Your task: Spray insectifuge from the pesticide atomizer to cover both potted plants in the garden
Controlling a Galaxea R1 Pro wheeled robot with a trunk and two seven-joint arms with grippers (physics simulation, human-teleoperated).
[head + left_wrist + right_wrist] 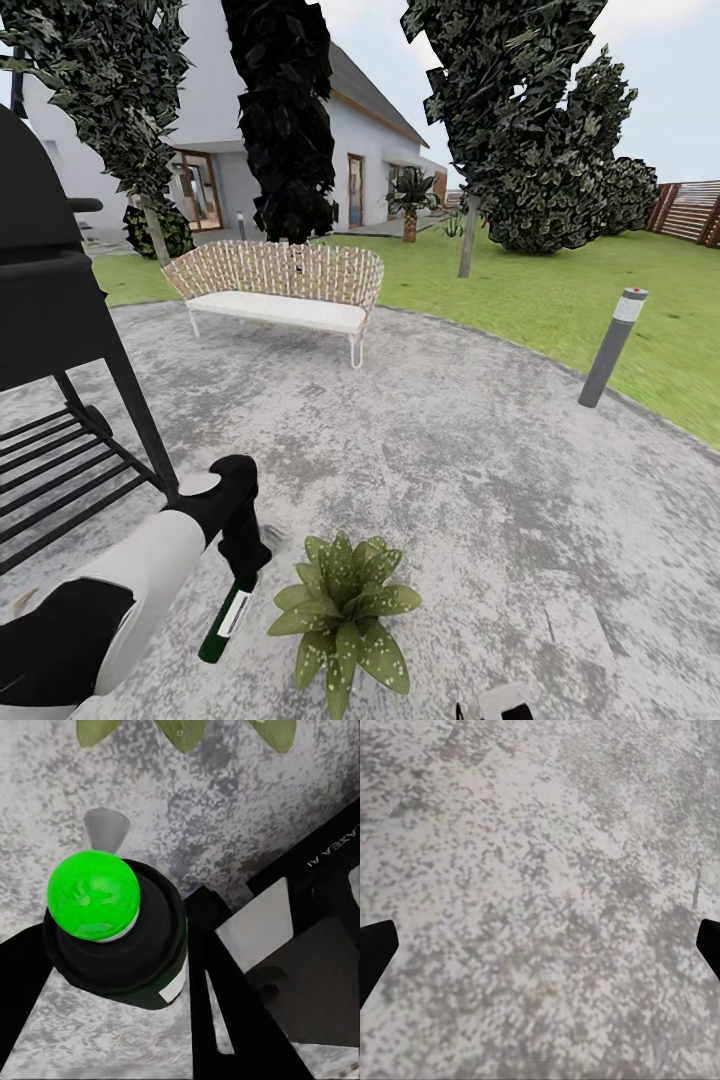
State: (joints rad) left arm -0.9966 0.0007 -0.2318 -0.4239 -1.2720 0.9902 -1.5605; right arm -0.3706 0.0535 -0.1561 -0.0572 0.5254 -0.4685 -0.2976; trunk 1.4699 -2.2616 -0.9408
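Gripping the pesticide atomizer (228, 612), the left gripper (240, 560) hung low over the grey speckled paving (470, 470) at the near left of the head view, its black fingers clamped on the bottle's upper part. The bottle tilted down and to the left, dark green with a white label on its side; the print on that label was too small to read. Just to its right stood 1 potted plant (343, 610), a low rosette of pointed, speckled olive leaves, close beside the bottle without clearly touching it.

From the left wrist camera the atomizer (120, 945) showed end-on, a bright green dome sitting on its dark round body between the black fingers (217, 975), with a few leaf tips (180, 731) of the plant at the edge. White lettering on the gripper housing read partly as "AXEA AI".

The right gripper (540, 945) was spread wide with nothing between its 2 black fingertips (373, 952), over bare paving.

Farther off, a white wicker bench (285, 290) stood at the paving's far edge, a black grill (55, 300) at the left, a grey bollard lamp (612, 345) at the right by the lawn (560, 290), and a white house (370, 150) and brown slat fence (690, 210) beyond the trees.
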